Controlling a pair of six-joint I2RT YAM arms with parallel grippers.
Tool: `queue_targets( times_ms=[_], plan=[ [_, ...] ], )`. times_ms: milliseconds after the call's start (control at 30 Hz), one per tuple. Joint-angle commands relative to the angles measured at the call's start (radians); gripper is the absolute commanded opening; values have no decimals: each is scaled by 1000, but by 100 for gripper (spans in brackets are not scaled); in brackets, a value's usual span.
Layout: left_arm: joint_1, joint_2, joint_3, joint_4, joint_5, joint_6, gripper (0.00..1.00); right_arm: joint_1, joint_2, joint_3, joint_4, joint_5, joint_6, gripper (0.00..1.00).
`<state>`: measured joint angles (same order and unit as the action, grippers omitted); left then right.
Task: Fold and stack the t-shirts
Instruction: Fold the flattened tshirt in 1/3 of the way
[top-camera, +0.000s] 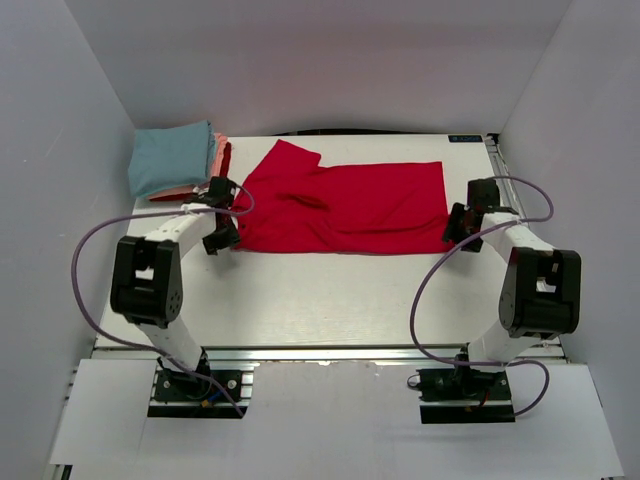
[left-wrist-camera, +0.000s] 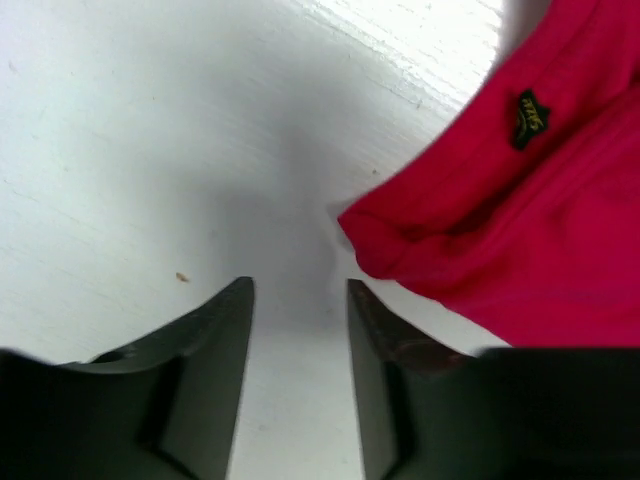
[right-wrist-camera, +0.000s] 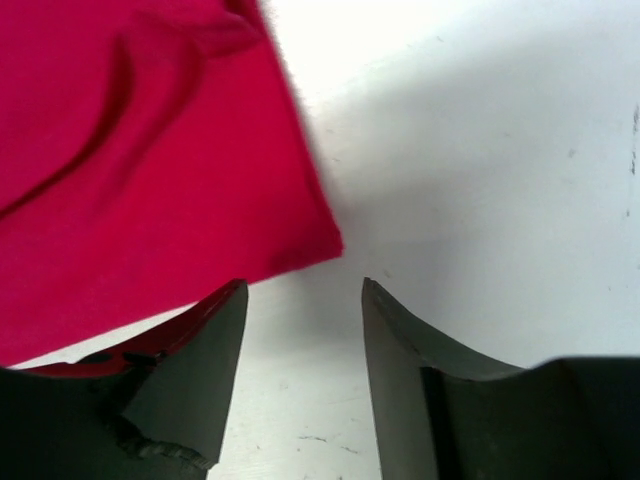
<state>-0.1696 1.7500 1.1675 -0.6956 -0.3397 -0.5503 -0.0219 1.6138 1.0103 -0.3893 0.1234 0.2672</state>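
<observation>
Both left gripper (left-wrist-camera: 298, 290) and right gripper (right-wrist-camera: 304, 285) stand released, empty. Between them lies a bright red cloth t-shirt (top-camera: 345, 208), flat.

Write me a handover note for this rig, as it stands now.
Left hand: open, empty, at the red shirt's left edge.
Right hand: open, empty, at its near right corner.
Red shirt: lying flat mid-table, apparently folded once.
Done: folded stack at back left, light blue on top.
Left: finish folding the red shirt and add it to the stack.
</observation>
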Motion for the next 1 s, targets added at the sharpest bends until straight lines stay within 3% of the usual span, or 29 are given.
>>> queue_targets(
  times_ms=[0,167,467,733,867,900,967],
  plan=[
    [21,-136,-76,123,74,-77,55,-36,-45,-41,47,-45,24,57],
    [24,-207,-123,176,42,-111,64,-61,-46,-67,69,-74,33,71],
    [28,-153,-134,243,88,-131,59,-82,-29,-81,89,-107,41,64],
    [28,-86,-160,286,154,-149,56,-89,-20,-85,93,-114,40,64],
    [28,-57,-181,311,169,-163,51,-89,-14,-99,104,-114,40,62],
    [28,-53,-190,321,169,-165,42,-89,-12,-105,107,-114,40,61],
    [28,-49,-198,332,169,-168,35,-89,-5,-110,115,-135,41,59]
  ],
)
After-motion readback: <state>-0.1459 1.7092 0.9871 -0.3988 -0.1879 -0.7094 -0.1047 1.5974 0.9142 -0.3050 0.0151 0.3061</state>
